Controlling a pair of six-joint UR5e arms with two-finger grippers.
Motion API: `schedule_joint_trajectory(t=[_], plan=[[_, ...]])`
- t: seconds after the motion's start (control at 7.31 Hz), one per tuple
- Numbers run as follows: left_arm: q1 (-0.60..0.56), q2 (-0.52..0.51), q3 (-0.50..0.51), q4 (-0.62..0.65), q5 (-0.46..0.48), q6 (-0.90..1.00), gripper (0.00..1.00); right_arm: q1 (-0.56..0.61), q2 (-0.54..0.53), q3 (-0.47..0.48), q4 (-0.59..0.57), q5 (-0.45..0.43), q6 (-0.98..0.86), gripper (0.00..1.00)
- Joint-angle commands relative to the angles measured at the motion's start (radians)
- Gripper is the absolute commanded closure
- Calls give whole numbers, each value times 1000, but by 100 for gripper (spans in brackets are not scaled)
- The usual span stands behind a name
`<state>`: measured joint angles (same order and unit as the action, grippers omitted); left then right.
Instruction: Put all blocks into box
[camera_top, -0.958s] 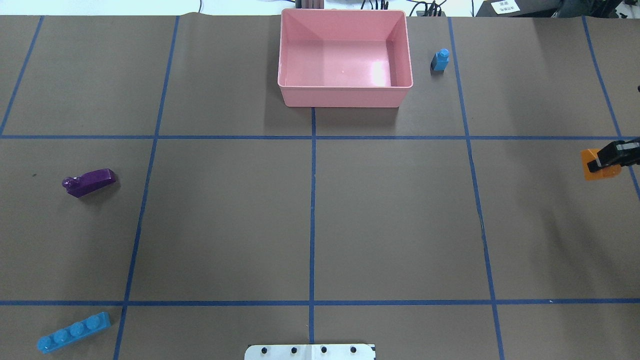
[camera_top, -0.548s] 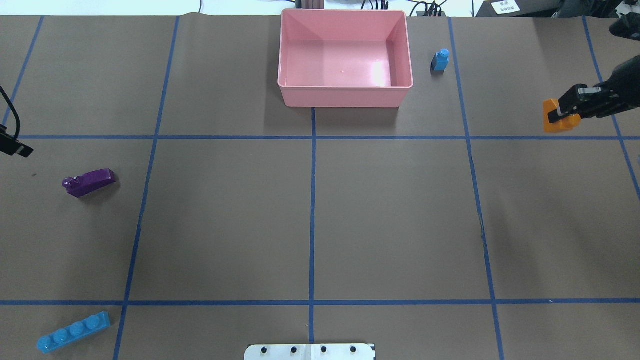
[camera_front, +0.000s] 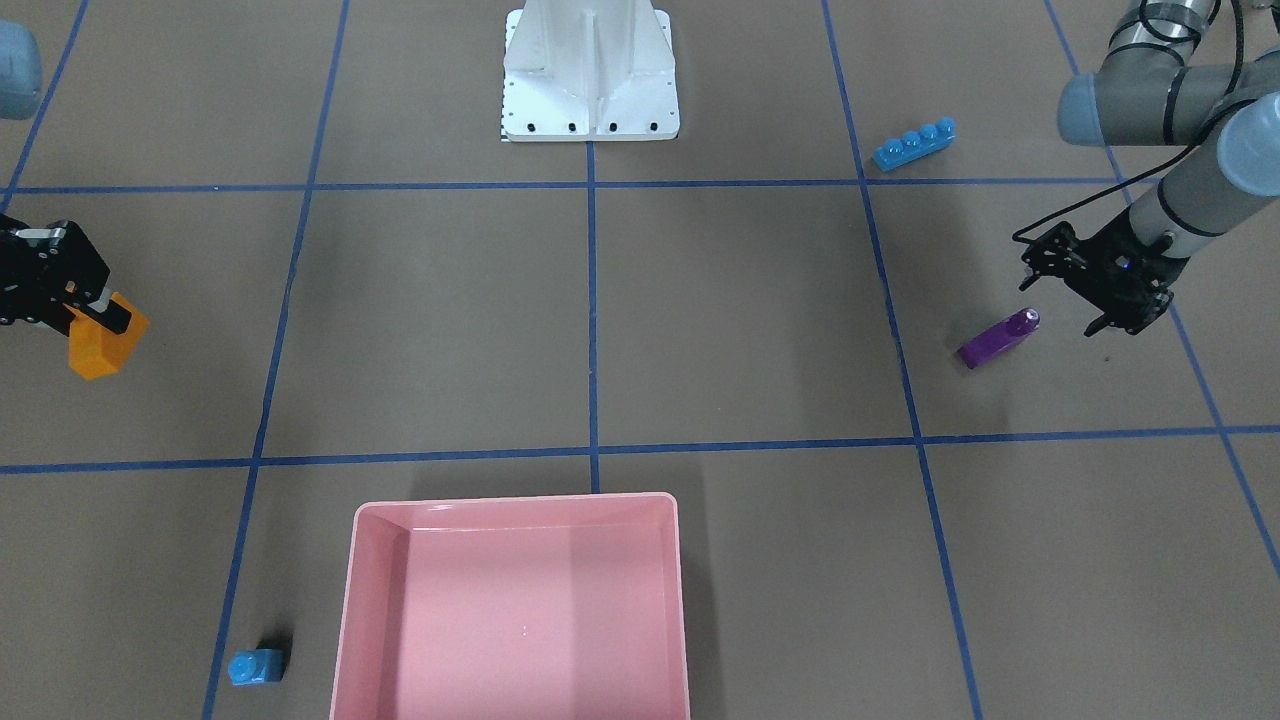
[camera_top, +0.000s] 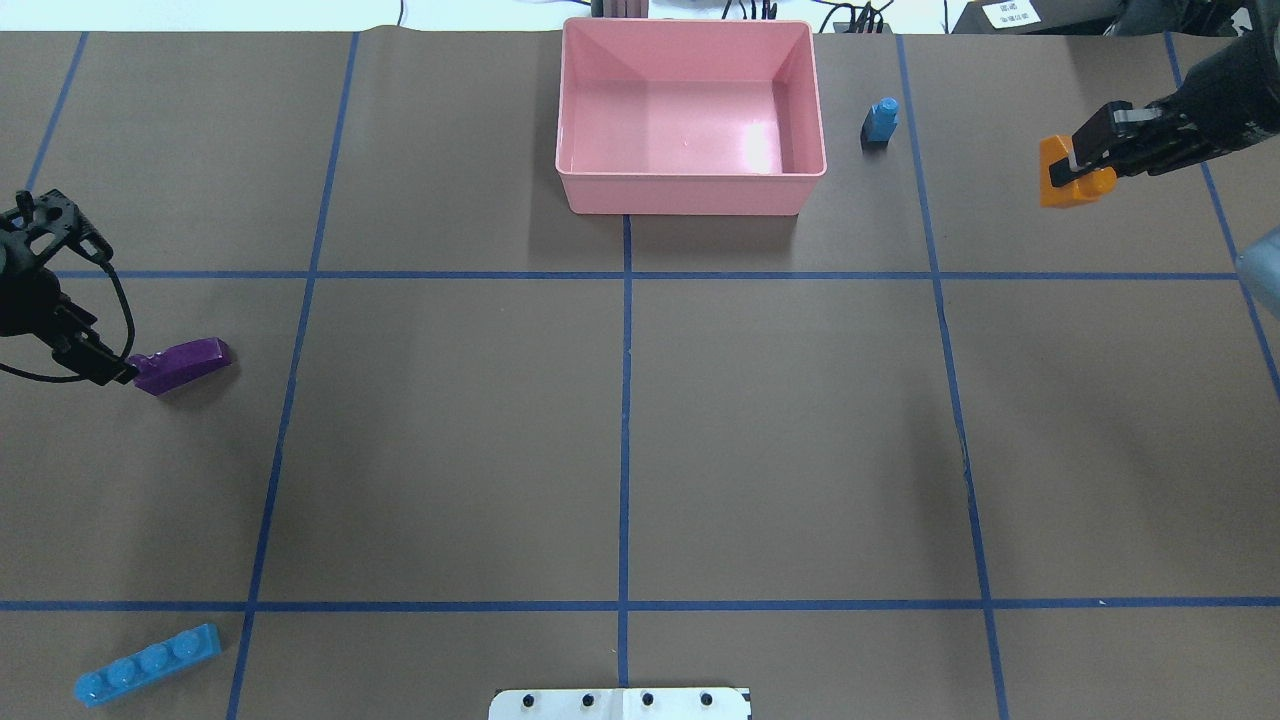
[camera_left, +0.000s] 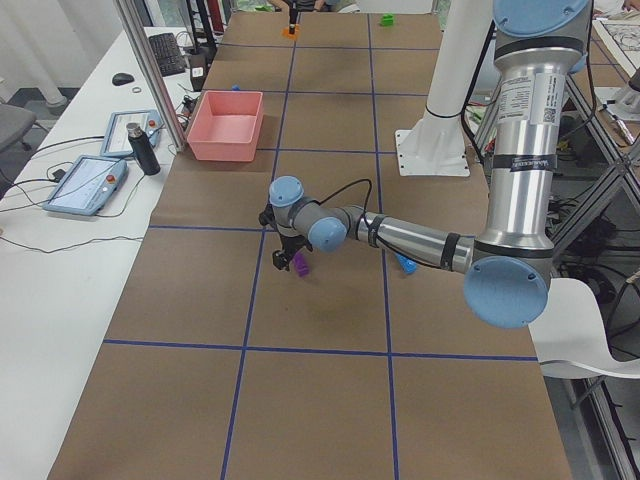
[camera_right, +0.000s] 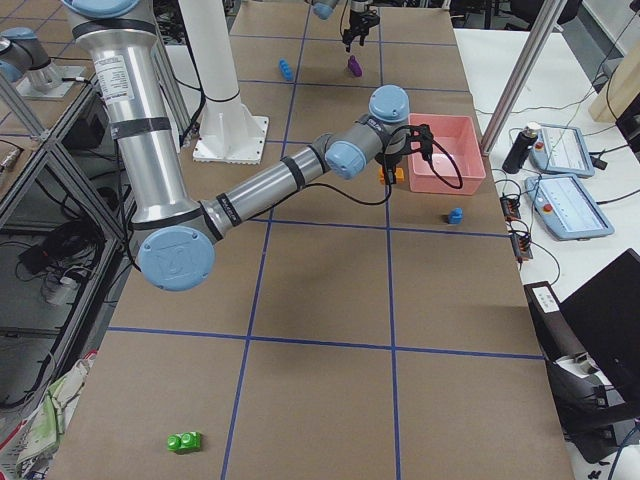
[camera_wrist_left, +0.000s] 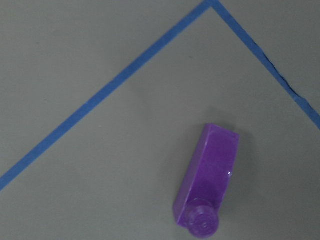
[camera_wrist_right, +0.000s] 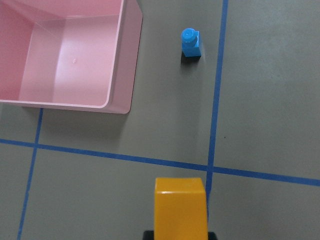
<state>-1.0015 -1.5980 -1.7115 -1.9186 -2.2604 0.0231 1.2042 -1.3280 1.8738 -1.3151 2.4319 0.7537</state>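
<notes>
My right gripper (camera_top: 1085, 160) is shut on the orange block (camera_top: 1062, 182), held above the table to the right of the pink box (camera_top: 690, 195). In the right wrist view the orange block (camera_wrist_right: 180, 207) fills the bottom centre. A short blue block (camera_top: 880, 120) stands just right of the box. My left gripper (camera_front: 1058, 298) hangs open beside the purple block (camera_front: 998, 338), which lies on its side on the left of the table and shows alone in the left wrist view (camera_wrist_left: 207, 192). The long blue block (camera_top: 148, 664) lies near the front left corner. A green block (camera_right: 183, 441) lies far off on the right end.
The white robot base (camera_front: 590, 75) stands at the near middle edge. Blue tape lines (camera_top: 625, 400) divide the brown table into squares. Tablets and a dark bottle (camera_left: 143, 150) sit on a side bench beyond the box.
My right gripper has carried the orange block away from the robot and leftward, nearer the box. My left arm has come into view from the left, up to the purple block.
</notes>
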Motion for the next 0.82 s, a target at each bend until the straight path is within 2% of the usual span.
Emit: schedule_joint_trajectory(t=[0.0,0.27,0.68], plan=[[30,-5,7,0,2,-2,0,-2,79,-15,-1,-1,80,100],[58,-29,26,0,50,-2,0,-5,145,-34,-1,-2,142,100],[72,-53,62,-3,58,-2,0,-11,191,-70,-1,-4,150,100]])
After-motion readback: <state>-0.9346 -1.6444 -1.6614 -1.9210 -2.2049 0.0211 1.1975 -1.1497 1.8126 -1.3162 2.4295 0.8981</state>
